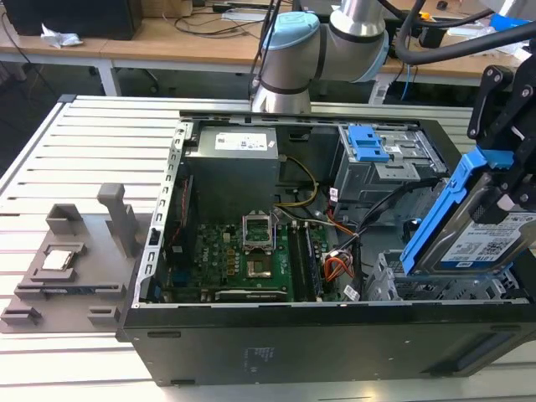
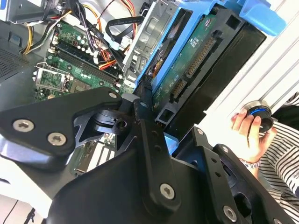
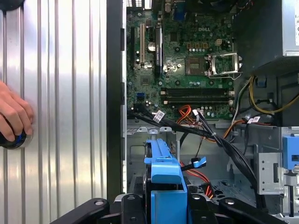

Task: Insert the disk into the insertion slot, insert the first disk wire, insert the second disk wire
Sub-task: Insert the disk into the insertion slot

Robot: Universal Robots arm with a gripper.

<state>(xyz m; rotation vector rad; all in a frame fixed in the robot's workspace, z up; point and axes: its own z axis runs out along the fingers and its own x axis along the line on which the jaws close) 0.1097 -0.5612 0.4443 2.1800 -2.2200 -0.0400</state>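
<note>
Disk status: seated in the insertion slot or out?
Out. The disk hangs upright in the gripper, jaws clamped on its blue carrier, over the insertion slot, not yet in a bay.

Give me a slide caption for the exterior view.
Claw holding the disk upright over the insertion slot in the open computer case.

Arm (image 1: 295,59) stands at far side; gripper (image 1: 507,191) at exterior view's right, pointing down, jaws clamped on disk (image 1: 488,240).
</note>
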